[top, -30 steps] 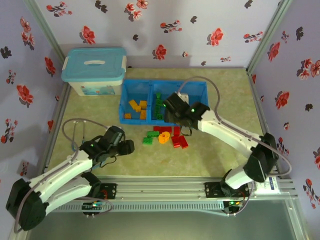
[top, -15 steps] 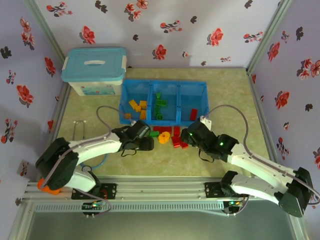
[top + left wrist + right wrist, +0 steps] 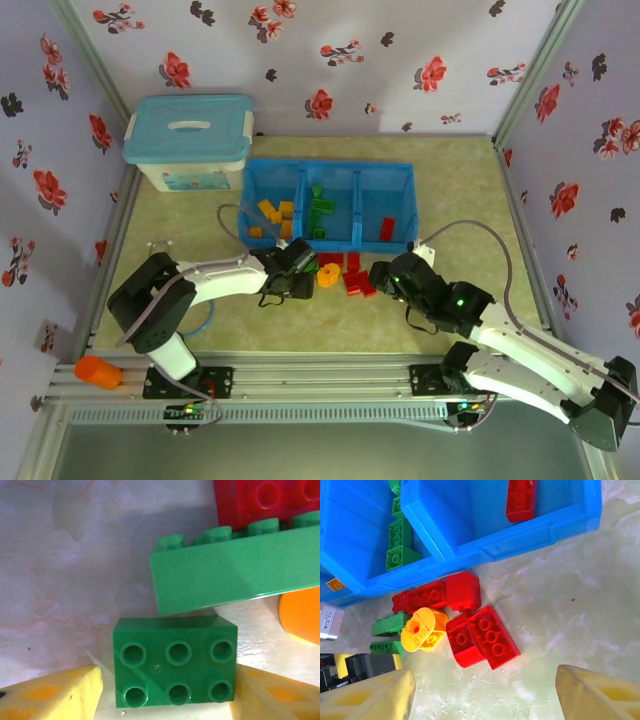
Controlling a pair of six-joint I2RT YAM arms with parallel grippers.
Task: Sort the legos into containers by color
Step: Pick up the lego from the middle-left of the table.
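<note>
right wrist view: five loose red legos [image 3: 490, 637], two green legos [image 3: 387, 625], one yellow lego [image 3: 422, 630]; left tool [image 3: 170, 685], right tool [image 3: 482, 680] wide.

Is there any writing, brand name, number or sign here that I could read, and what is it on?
Nothing here reads clearly enough to quote.
Front label of the pale-blue storage box: a picture, too blurred to read.
White label near the right arm's base: too small to read.
</note>
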